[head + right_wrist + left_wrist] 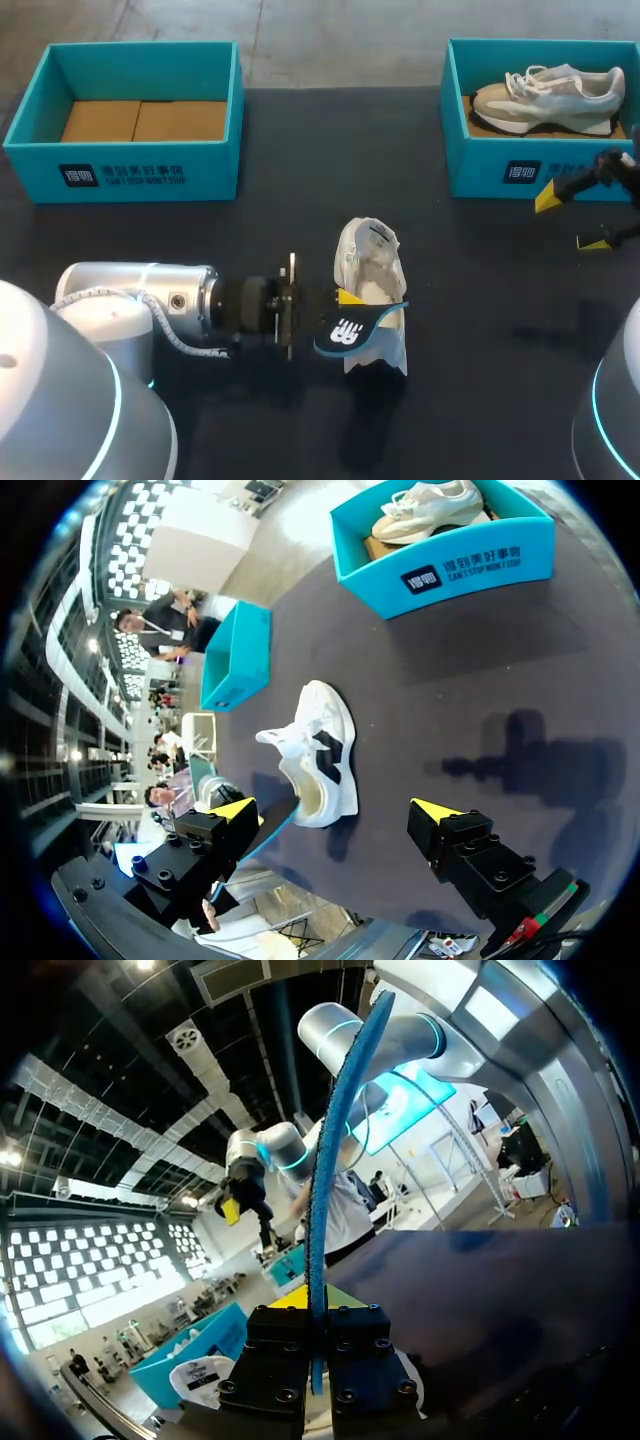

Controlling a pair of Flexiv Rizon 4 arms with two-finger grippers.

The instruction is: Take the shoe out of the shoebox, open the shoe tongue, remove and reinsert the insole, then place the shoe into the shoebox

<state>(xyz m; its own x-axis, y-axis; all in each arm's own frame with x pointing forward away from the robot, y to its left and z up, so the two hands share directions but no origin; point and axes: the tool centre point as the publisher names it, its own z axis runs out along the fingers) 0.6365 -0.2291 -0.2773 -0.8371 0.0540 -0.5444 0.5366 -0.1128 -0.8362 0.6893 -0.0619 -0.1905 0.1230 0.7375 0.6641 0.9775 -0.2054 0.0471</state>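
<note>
A white shoe (368,270) stands on the dark table near the middle, its opening facing up; it also shows ahead of my right gripper (335,815) as the shoe (322,748). My left gripper (347,300) is beside the shoe's heel end, shut on a dark blue insole (350,335) that sticks out over the shoe. In the left wrist view the insole (330,1160) stands edge-on, pinched between the fingers (275,1360). My right gripper (572,220) hangs open at the right, in front of the right box, holding nothing.
An empty teal shoebox (130,170) with a cardboard floor stands at the back left. A second teal shoebox (500,170) at the back right holds a grey-and-white shoe (545,95). The same two boxes (240,655) (450,575) show in the right wrist view.
</note>
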